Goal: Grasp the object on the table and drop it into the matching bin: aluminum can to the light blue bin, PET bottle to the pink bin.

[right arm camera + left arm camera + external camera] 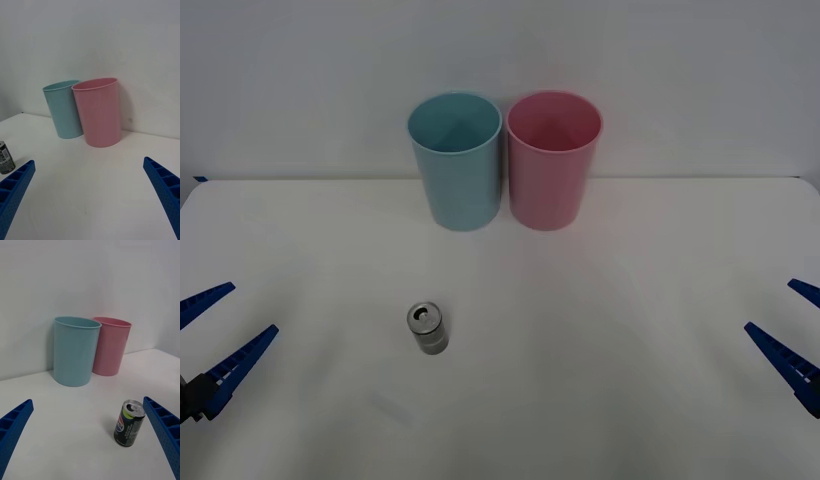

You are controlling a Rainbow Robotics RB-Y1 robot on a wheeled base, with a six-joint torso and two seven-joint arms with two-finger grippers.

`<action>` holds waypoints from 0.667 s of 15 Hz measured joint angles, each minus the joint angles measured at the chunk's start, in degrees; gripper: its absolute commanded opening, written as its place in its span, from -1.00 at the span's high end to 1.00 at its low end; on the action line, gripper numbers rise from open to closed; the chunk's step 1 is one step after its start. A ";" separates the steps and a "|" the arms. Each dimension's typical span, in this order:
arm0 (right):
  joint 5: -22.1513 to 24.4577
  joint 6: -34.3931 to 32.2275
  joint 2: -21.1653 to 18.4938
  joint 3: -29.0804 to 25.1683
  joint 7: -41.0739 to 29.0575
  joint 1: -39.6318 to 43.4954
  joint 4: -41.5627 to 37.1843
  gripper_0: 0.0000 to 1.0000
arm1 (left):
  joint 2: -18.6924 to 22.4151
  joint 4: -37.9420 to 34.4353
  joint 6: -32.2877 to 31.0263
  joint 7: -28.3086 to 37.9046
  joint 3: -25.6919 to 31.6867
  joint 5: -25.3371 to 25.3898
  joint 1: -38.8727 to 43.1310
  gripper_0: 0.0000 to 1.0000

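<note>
The aluminum can (427, 329) stands upright on the white table (600, 330), out in the open. It is on the robot's left side of the middle and well in front of the two bins. It is a small, short can with a shiny round top and a pull tab. Its side looks dark with a printed label in the left wrist view.

The can is likely very light, and it may be empty since the top looks opened. Its wall is thin metal, so it is stiff but could dent if it is squeezed too hard. The side is smooth and round, so it may slip or tip over if it is bumped. The best place to hold it seems to be around the middle of its side, with one finger on each side.

The left gripper (205, 338) is the nearer one. It hangs high by the left edge of the table with its blue fingers spread wide apart, holding nothing. The can sits close to one of its fingers (165, 435) in the left wrist view.

The right gripper (802, 337) waits at the right edge, fingers also wide apart and empty.

At the back, the light blue bin (455, 160) and the pink bin (552, 158) stand upright side by side, very close together. The can belongs in the light blue one.
</note>
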 measured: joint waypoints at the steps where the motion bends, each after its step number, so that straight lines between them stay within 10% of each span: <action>1: 0.00 0.00 0.00 0.00 0.00 0.00 0.00 -1.00 | 0.00 0.00 0.00 0.00 0.00 0.00 0.00 -1.00; 10: 0.00 0.00 0.00 0.00 0.00 0.00 0.00 -1.00 | 0.82 2.25 1.21 -0.75 0.35 1.38 0.40 -1.00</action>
